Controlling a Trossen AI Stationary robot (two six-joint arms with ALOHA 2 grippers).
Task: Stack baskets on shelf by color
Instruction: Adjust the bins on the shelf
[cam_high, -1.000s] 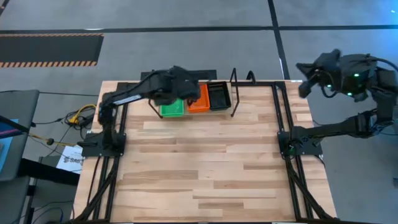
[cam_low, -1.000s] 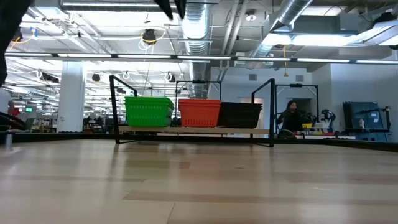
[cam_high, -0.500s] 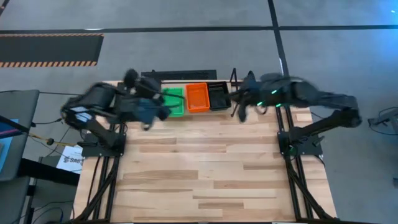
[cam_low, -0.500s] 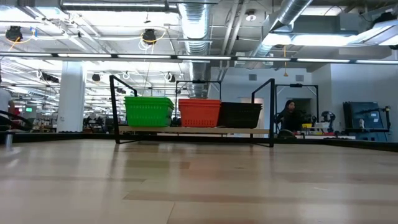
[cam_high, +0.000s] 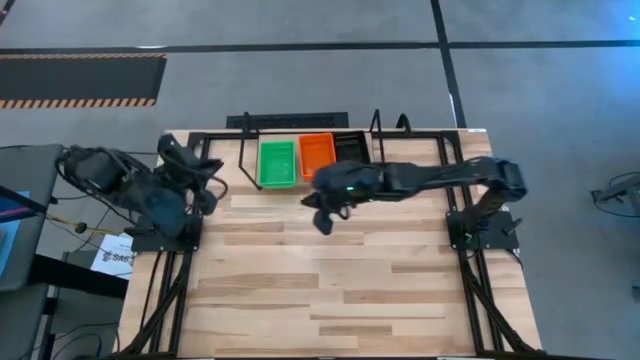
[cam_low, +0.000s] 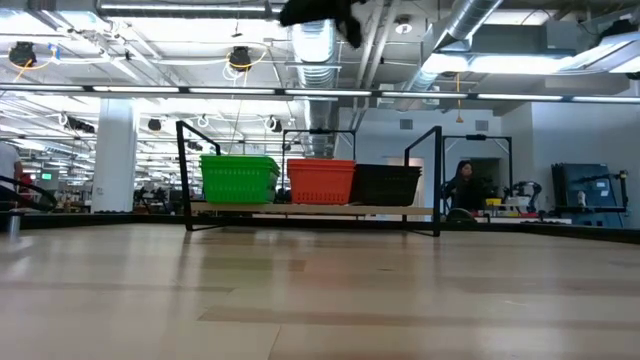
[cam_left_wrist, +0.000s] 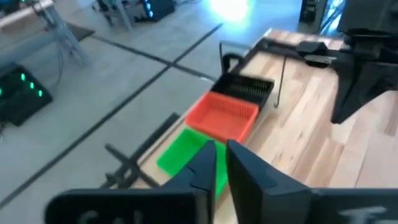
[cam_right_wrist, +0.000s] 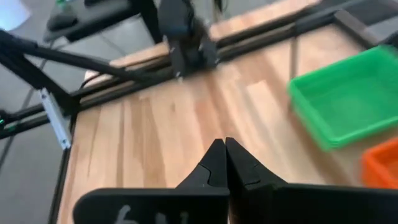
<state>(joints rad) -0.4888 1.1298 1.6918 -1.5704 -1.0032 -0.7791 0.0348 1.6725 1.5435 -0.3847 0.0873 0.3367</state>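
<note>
From above, three stacks of baskets sit side by side on the shelf (cam_high: 245, 130) at the table's far edge: green stack (cam_high: 277, 163), orange stack (cam_high: 317, 154), and a black stack (cam_high: 351, 145) partly hidden by the right arm. The right gripper (cam_high: 322, 222) hangs over the wood (cam_high: 330, 290) just in front of them; the left gripper (cam_high: 205, 192) is drawn back at the left edge, blurred.

At table height the three stacks stand in a row; how many baskets each holds is hard to count.

The left wrist view shows its fingers (cam_left_wrist: 202, 167) close together with a narrow gap, gripping nothing.

The right wrist view shows its fingers (cam_right_wrist: 214, 163) pressed together, empty.
</note>
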